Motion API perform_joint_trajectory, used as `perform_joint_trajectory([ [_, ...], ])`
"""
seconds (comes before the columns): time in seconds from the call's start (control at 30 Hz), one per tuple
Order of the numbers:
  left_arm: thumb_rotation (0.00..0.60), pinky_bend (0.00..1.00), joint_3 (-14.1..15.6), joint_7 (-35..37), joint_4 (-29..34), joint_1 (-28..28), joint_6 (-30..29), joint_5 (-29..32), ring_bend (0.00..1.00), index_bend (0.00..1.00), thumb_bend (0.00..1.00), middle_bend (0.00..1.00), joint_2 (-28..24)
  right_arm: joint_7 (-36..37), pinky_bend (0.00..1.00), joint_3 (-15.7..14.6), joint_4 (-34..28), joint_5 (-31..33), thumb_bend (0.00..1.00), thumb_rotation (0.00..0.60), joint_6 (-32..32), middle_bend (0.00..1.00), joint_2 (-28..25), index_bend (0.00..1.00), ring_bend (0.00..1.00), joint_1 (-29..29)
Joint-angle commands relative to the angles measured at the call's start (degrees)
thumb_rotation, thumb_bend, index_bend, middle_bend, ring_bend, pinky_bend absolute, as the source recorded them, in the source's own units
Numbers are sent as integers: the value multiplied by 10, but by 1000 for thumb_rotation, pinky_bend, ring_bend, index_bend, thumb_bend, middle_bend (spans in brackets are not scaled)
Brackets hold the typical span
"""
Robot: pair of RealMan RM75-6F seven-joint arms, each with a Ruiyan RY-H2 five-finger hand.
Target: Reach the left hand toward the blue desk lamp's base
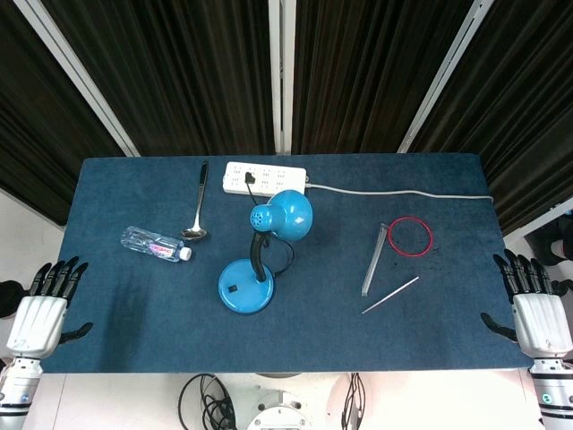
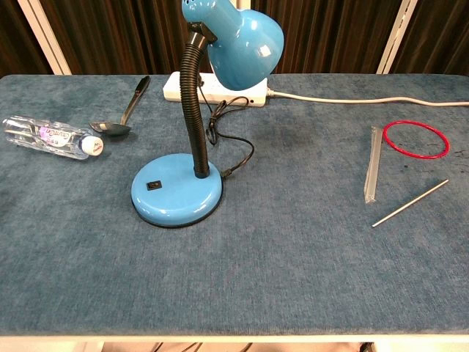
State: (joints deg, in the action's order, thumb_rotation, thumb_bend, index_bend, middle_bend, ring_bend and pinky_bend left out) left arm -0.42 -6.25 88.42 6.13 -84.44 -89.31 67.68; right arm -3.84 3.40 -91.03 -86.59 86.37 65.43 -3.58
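A blue desk lamp stands near the middle of the blue table, its round base (image 1: 244, 287) (image 2: 176, 193) bearing a small black switch. A black flexible neck rises to the blue shade (image 1: 285, 214) (image 2: 239, 40). My left hand (image 1: 43, 309) hangs off the table's left front corner, fingers straight and apart, holding nothing, well left of the base. At the right front corner my right hand (image 1: 535, 309) lies the same way, empty. Neither hand shows in the chest view.
A plastic water bottle (image 1: 156, 244) (image 2: 51, 138) and a dark ladle (image 1: 198, 208) (image 2: 122, 114) lie left of the lamp. A white power strip (image 1: 265, 178) (image 2: 217, 86) sits behind it, cord running right. A red ring (image 1: 410, 236) (image 2: 416, 138), clear strip (image 1: 374, 261) and thin rod (image 1: 390, 295) lie at the right.
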Motion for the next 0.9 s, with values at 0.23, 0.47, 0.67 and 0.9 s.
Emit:
perform_joint_trajectory([
  [0.23,600,0,-1,7,-5,0,-3,0,0,57,27,0,5,4,0,2,2,-2,114,600,4,0,-2,0,0,1],
  [0.47,600,54,6,28,25,6,6,-13,6,54,27,13,-13,12,0,4,7,1,115,600,1,0,-4,0,0,0],
  [0.67,600,686,16,29,8,17,10,-46,565,54,70,402,8,4,0,2,9,7,120,600,-15,0,-3,0,0,-5],
  [0.9,600,792,31,1,0,55,46,-106,737,70,336,754,51,-9,0,1,-1,15,124,600,-27,0,-1,0,0,-9],
])
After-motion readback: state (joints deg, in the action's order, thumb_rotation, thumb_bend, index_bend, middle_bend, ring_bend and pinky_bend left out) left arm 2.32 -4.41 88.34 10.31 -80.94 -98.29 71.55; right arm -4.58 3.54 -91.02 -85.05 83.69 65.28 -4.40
